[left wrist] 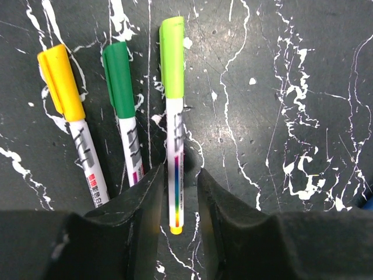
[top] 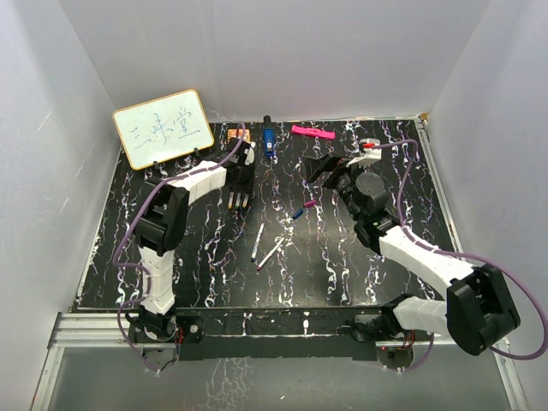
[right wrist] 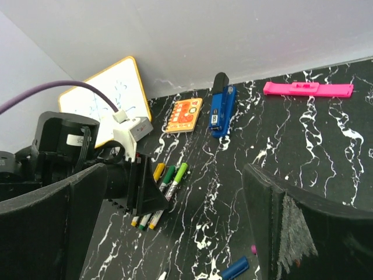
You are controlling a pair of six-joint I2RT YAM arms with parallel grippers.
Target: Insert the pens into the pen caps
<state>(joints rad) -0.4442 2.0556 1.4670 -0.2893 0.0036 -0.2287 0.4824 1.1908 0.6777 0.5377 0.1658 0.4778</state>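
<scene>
While left claw (left wrist: 179,178) straddles lime-capped pen (left wrist: 173,70), rainbow-striped barrel, small print illegible

Capped: yellow-capped pen (left wrist: 73,131), green-capped pen (left wrist: 123,111), lime-capped pen (left wrist: 173,125), flat, side by side.
Loose: white pen (top: 258,242), second white pen (top: 271,253), mid-surface, close together.
Caps: blue cap (top: 298,212), purple cap (top: 310,204), adjacent.

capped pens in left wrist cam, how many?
3, side by side: yellow-capped pen left, dark-green-capped pen middle, lime-capped pen right, its tail between the left jaws. Others may be hidden beneath.
</scene>
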